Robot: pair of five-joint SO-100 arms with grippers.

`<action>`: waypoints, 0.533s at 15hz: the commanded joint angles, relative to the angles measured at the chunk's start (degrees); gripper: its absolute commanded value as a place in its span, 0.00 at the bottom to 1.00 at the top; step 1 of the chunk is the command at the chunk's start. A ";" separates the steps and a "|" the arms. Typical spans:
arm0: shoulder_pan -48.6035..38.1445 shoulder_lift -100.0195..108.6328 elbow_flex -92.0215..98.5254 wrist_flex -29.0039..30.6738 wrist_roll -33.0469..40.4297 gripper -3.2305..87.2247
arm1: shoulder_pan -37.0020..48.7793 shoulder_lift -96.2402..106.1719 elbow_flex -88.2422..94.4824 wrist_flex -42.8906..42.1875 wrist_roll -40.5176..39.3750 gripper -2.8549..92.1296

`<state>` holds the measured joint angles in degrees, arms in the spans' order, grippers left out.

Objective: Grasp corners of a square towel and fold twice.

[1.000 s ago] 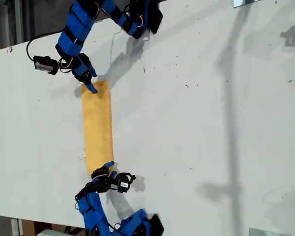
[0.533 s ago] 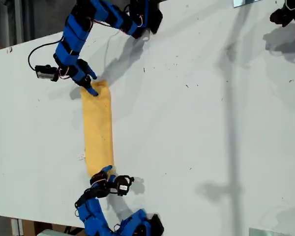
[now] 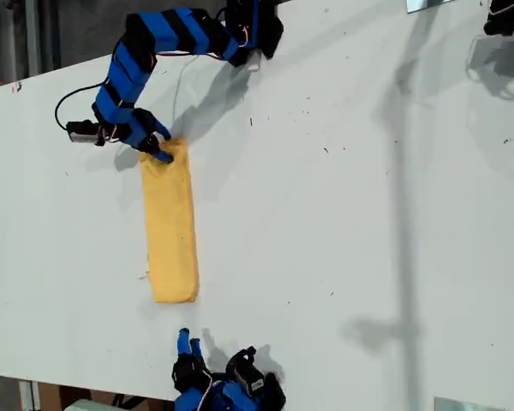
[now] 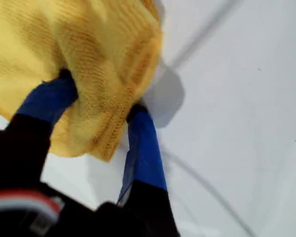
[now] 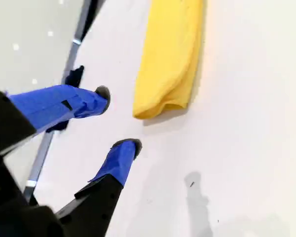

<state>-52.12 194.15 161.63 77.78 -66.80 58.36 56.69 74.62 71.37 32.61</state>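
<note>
My second gripper [image 5: 119,118] sits at the near edge of the white desk [image 3: 343,214] in the exterior view, close to that view's bottom. Its blue fingers [image 5: 116,160] stand apart with nothing between them, and it is clear of the cloth. Just beyond it lies the towel [image 3: 170,224], folded into a long narrow yellow-orange strip that runs lengthwise away from the near edge, in the exterior view's left half. The strip's near end [image 5: 160,106] is rounded and rests flat on the desk; a small white tag [image 3: 142,276] shows at its edge on the exterior view's left. At the far end, my first gripper [image 4: 101,106] is closed on the towel's corner [image 3: 167,154], with bunched cloth pinched between its two blue fingers [image 4: 143,143]. The first arm [image 3: 146,60] reaches to this corner from the exterior view's top.
</note>
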 commanded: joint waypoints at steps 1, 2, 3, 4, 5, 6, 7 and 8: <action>1.76 5.27 6.42 -1.23 -3.69 0.19 | 2.64 0.62 2.29 1.49 0.97 0.03; 2.20 5.27 8.79 -1.93 -4.83 0.19 | 3.87 3.69 7.21 0.09 3.08 0.03; 2.37 5.27 9.40 -0.09 -6.68 0.19 | 5.45 8.17 13.36 -2.90 5.01 0.03; 2.64 5.27 10.99 0.09 -7.03 0.19 | 6.86 11.60 17.75 -4.83 6.77 0.03; 6.68 5.19 12.30 -0.88 -9.05 0.19 | 8.53 13.54 20.48 -5.54 8.44 0.03; 9.67 5.19 14.59 -0.79 -13.89 0.19 | 10.46 15.64 23.20 -6.50 9.49 0.03; 10.81 5.19 14.77 -0.88 -14.41 0.19 | 12.30 18.98 26.46 -8.00 9.76 0.03; 10.37 5.19 14.94 -0.88 -13.97 0.19 | 14.94 22.85 29.79 -8.96 10.63 0.03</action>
<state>-42.45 199.16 176.66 77.08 -79.80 69.26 74.18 101.07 63.28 42.19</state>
